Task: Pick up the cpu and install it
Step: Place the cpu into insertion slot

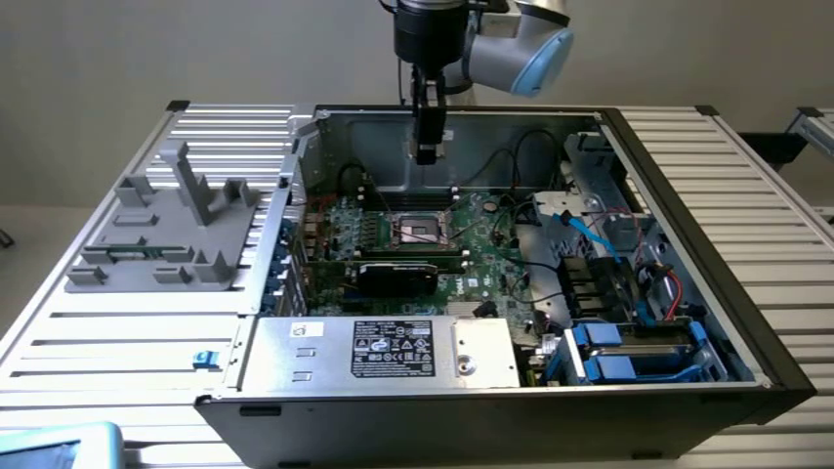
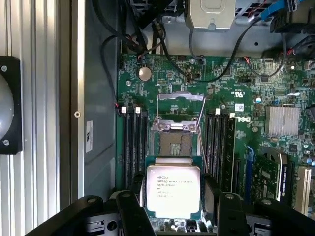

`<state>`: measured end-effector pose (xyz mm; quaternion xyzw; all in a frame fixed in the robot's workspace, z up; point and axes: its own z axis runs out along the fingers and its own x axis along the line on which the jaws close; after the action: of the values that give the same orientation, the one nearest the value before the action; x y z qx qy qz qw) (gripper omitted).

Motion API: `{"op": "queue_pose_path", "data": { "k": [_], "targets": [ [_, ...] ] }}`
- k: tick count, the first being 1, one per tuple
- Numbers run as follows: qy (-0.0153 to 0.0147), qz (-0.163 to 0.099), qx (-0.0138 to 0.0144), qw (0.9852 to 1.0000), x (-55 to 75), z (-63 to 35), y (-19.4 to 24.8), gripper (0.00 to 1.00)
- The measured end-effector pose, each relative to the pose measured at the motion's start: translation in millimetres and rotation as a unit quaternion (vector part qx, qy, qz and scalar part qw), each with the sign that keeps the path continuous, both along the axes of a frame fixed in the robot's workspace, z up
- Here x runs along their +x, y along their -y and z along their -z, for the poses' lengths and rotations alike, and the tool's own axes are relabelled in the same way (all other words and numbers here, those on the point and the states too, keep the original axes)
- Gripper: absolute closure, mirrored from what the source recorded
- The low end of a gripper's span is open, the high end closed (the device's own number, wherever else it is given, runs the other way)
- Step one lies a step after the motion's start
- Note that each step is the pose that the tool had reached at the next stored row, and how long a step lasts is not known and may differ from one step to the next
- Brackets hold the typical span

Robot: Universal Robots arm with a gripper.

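cpu (image 2: 173, 191) level, seemingly square with socket (image 2: 176, 143)

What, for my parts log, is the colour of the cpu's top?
The cpu top is silvery with dark print; clearest in the wrist view.

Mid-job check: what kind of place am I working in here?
Likely a robotics lab bench for PC assembly: an open computer case lies on a slatted metal table, a grey fixture beside it, and the gripper holds the cpu over the motherboard.

A robotics lab bench: opened computer case (image 1: 521, 422) on slatted aluminium table (image 1: 749, 200).
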<state>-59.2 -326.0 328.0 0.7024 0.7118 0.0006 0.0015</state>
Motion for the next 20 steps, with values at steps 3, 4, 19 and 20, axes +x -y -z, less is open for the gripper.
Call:
{"op": "queue_pose_path", "data": {
  "k": [3,4,19,20],
  "targets": [
    [0.0003,0.002,0.0003,1.0000,0.0,5.4,2.2,0.44],
    [0.0003,0.003,0.0003,1.0000,0.0,7.2,2.7,0.44],
    [0.0003,0.025,0.0010,0.9997,0.0,34.5,14.3,0.44],
    [0.0004,0.026,0.0011,0.9997,0.0,36.3,15.0,0.44]
  ]
}}
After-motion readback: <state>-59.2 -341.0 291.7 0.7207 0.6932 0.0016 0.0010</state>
